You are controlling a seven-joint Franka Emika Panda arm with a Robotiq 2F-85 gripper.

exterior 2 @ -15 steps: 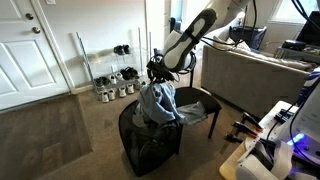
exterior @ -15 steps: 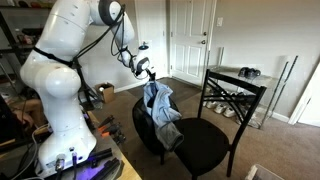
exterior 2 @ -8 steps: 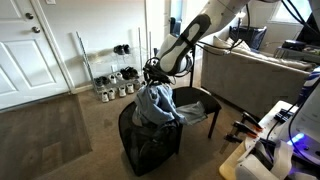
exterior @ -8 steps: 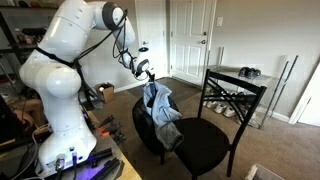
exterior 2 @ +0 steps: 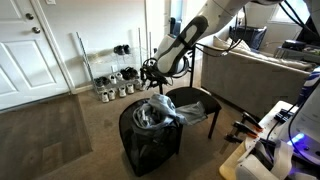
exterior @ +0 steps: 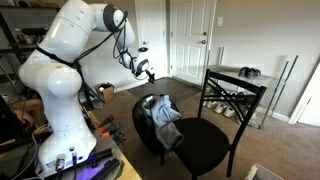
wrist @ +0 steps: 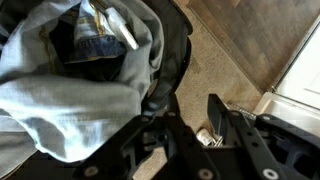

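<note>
While the pincer (exterior: 147,70) hangs above and to one side of the black mesh hamper (exterior 2: 150,148), its jaws stand apart and hold nothing. The wrist view confirms this: bare carpet shows between the two fingers (wrist: 170,108), so the pincer (wrist: 192,110) is released.

Position of the load: the bundle of clothing (exterior: 163,112), pale blue-grey fabric with a darker denim piece, lies partly in the hamper, with one end hanging over the rim onto the chair. It is heaped toward the rim on the chair side, and in both exterior views some folds rise above the rim. No part of the bundle touches the pincer (exterior 2: 150,72).

Surroundings: the hamper stands on the carpeted floor (exterior 2: 50,125), just beside the front edge of a black chair (exterior: 215,132). A shoe rack (exterior 2: 115,80) stands well apart, against the wall.

Progress, as judged: the clothing is only partly in the hamper and the grip is off, so the main part of the work looks incomplete. Other points are minor. The fabric sits high and loose rather than fully below the rim, and the arm is off to the side of the opening.
</note>
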